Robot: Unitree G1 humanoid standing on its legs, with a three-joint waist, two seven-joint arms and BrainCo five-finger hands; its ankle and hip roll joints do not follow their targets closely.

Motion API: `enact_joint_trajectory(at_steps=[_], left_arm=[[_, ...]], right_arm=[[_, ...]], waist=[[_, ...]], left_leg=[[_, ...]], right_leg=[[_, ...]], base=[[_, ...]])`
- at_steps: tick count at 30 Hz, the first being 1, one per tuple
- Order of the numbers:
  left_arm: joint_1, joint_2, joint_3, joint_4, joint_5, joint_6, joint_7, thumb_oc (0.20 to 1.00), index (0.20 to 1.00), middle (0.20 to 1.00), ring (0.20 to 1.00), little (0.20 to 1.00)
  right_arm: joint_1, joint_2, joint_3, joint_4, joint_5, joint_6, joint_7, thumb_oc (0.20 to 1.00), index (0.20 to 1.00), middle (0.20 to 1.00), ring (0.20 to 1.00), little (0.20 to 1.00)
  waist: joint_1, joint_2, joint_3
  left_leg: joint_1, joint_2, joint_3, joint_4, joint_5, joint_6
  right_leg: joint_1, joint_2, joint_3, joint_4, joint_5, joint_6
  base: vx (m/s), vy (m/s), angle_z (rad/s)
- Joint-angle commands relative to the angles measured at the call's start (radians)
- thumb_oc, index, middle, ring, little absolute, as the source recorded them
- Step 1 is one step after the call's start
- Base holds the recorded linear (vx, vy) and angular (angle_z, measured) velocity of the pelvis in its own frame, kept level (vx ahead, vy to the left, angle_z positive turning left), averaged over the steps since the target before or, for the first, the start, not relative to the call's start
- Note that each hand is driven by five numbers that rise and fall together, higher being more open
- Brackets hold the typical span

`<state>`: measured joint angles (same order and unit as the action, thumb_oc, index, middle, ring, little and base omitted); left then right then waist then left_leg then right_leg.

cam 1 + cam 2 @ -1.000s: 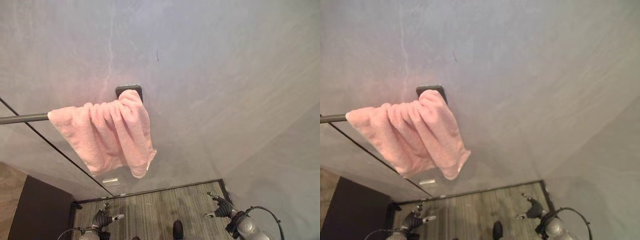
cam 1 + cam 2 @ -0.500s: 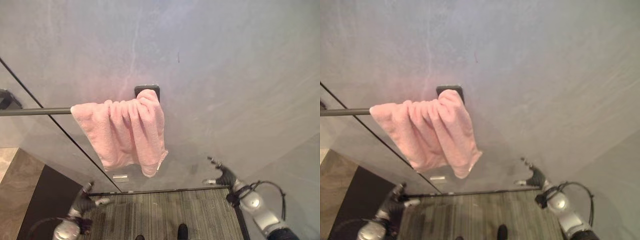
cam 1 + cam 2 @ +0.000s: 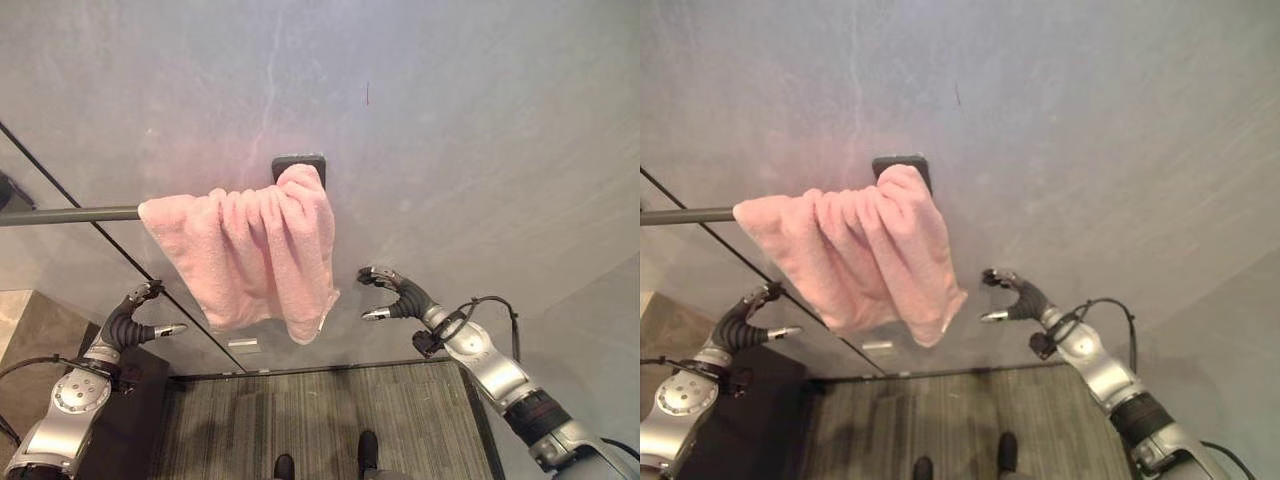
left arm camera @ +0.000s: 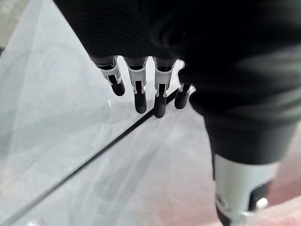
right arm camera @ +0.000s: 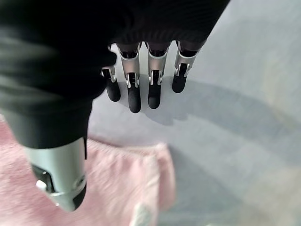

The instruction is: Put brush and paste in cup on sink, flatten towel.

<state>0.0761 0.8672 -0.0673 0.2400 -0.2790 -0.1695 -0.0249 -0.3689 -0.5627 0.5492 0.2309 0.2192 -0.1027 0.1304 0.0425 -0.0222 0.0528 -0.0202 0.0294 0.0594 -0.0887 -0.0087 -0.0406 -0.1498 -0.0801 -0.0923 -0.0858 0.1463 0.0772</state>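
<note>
Towel (image 3: 255, 255) bunched at rail (image 3: 70, 214) bracket end. Left hand (image 3: 130, 322) and right hand (image 3: 398, 296) fingers relaxed, holding nothing. Pinch both lower corners, spread along rail.

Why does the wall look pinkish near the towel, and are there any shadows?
In the left eye view the pink towel tints the grey wall around it, probably by reflected light. In the right wrist view the right hand casts a soft shadow on the wall. In the left wrist view the left hand's dark cover looks blurred.
</note>
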Motion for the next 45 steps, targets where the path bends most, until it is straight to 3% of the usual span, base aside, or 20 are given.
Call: enact_joint_trajectory(at_steps=[1,8,22,38,40,41,42,43,45], left_arm=[[-0.108,0.064,-0.038,-0.026,-0.137,-0.051,-0.044,1.000,1.000,1.000,1.000,1.000],[-0.198,0.104,-0.100,-0.044,-0.237,-0.055,-0.054,1.000,1.000,1.000,1.000,1.000],[-0.254,0.091,-0.149,-0.098,-0.268,-0.049,-0.051,1.000,1.000,1.000,1.000,1.000],[-0.325,0.032,-0.207,-0.146,-0.423,-0.042,-0.065,1.000,1.000,1.000,1.000,1.000],[-0.331,0.017,-0.213,-0.147,-0.421,-0.040,-0.060,1.000,1.000,1.000,1.000,1.000],[-0.338,0.006,-0.224,-0.147,-0.425,-0.037,-0.063,0.840,0.840,0.840,0.840,0.840],[-0.338,0.006,-0.225,-0.147,-0.426,-0.037,-0.063,0.432,0.432,0.432,0.432,0.432],[-0.337,-0.022,-0.229,-0.148,-0.430,-0.037,-0.061,0.200,0.200,0.200,0.200,0.200],[-0.329,-0.050,-0.227,-0.144,-0.434,-0.036,-0.060,0.200,0.200,0.200,0.200,0.200]], right_arm=[[-0.109,0.032,0.016,-0.009,0.133,-0.022,0.018,1.000,1.000,1.000,1.000,1.000],[-0.179,0.043,0.075,0.015,0.255,-0.008,0.030,1.000,1.000,1.000,1.000,1.000],[-0.230,0.081,0.126,0.018,0.280,0.003,0.028,1.000,1.000,1.000,1.000,1.000],[-0.282,0.119,0.153,0.020,0.295,0.013,0.012,1.000,1.000,1.000,1.000,1.000],[-0.284,0.130,0.151,0.022,0.291,0.014,0.011,0.539,0.539,0.539,0.539,0.539],[-0.285,0.135,0.151,0.021,0.288,0.014,0.009,0.322,0.322,0.322,0.322,0.322],[-0.285,0.134,0.151,0.020,0.288,0.014,0.009,0.213,0.213,0.213,0.213,0.213],[-0.276,0.143,0.146,0.015,0.282,0.014,0.005,0.200,0.200,0.200,0.200,0.200],[-0.262,0.150,0.138,0.016,0.275,0.012,0.004,0.200,0.200,0.200,0.200,0.200]], waist=[[-0.002,-0.018,0.002],[-0.001,-0.034,0.017],[0.001,-0.053,0.003],[-0.002,-0.052,0.003],[-0.003,-0.051,0.001],[-0.004,-0.050,0.000],[-0.004,-0.050,0.000],[-0.006,-0.048,-0.003],[-0.007,-0.045,-0.007]], left_leg=[[-0.038,-0.051,0.013,0.015,0.011,0.028],[-0.052,-0.049,0.023,0.036,0.004,0.030],[-0.024,-0.036,0.028,0.020,0.002,0.026],[-0.025,-0.035,0.023,0.016,0.001,0.026],[-0.022,-0.036,0.023,0.016,0.000,0.027],[-0.020,-0.035,0.023,0.016,-0.001,0.027],[-0.020,-0.035,0.023,0.016,-0.001,0.027],[-0.016,-0.036,0.023,0.018,-0.003,0.027],[-0.013,-0.035,0.021,0.018,-0.005,0.027]], right_leg=[[0.023,-0.089,0.026,0.052,-0.002,0.105],[0.011,-0.090,0.033,0.054,0.000,0.104],[0.033,-0.079,0.033,0.039,-0.012,0.100],[0.035,-0.079,0.033,0.031,-0.011,0.100],[0.038,-0.079,0.033,0.031,-0.012,0.100],[0.040,-0.079,0.033,0.031,-0.013,0.100],[0.040,-0.079,0.033,0.031,-0.013,0.100],[0.045,-0.080,0.032,0.032,-0.015,0.100],[0.049,-0.080,0.032,0.033,-0.019,0.100]], base=[[0.00,0.023,-0.08],[0.00,0.000,0.00],[0.02,-0.007,-0.01],[0.00,0.000,0.00],[0.00,0.000,0.00],[0.00,0.000,0.00],[0.00,0.000,0.00],[0.00,0.000,0.00],[0.02,0.001,0.00]])
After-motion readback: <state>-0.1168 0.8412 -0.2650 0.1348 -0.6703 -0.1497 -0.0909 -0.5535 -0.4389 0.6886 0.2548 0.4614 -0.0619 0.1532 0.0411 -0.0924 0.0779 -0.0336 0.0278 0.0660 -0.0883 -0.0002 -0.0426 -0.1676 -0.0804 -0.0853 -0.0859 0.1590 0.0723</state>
